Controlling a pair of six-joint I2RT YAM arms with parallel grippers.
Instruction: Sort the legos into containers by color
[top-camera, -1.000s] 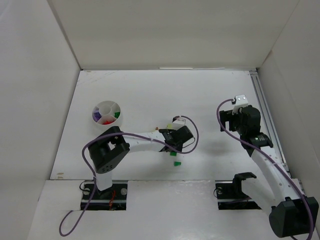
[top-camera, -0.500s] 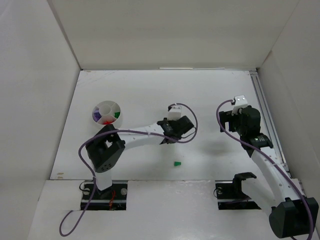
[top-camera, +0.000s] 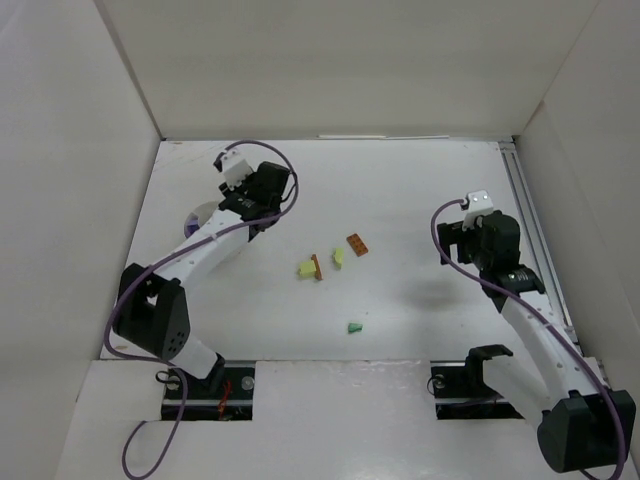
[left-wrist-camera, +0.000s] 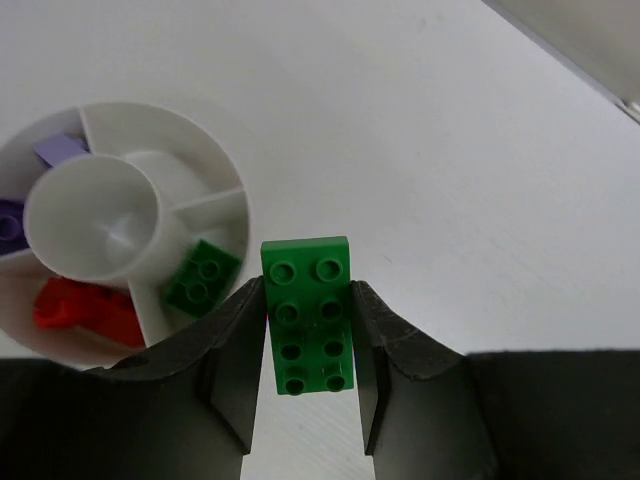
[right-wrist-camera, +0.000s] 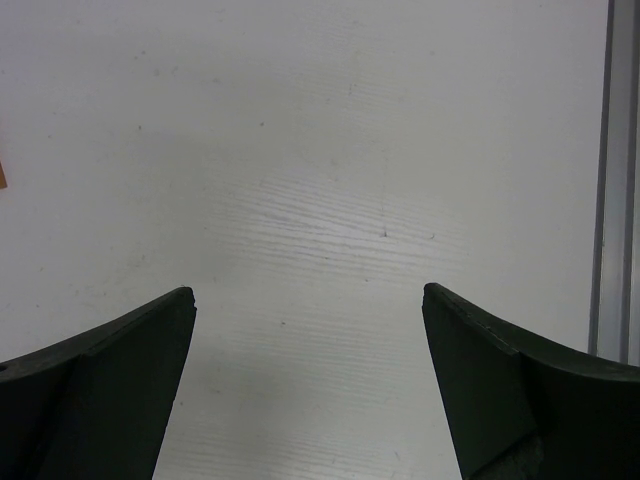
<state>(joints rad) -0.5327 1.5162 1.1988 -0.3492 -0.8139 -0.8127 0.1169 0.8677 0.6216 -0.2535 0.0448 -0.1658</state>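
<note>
Having swung from mid-tabletop to the far-left divided container, the left claw, clamped on a green brick, nears the compartment holding a green piece, while the right claw hangs apart and loose legos wait.

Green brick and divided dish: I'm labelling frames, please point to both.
green brick (left-wrist-camera: 306, 312), left wrist view, its studded top face.
divided dish (left-wrist-camera: 105, 215), left wrist view, its bare centre well.
</note>
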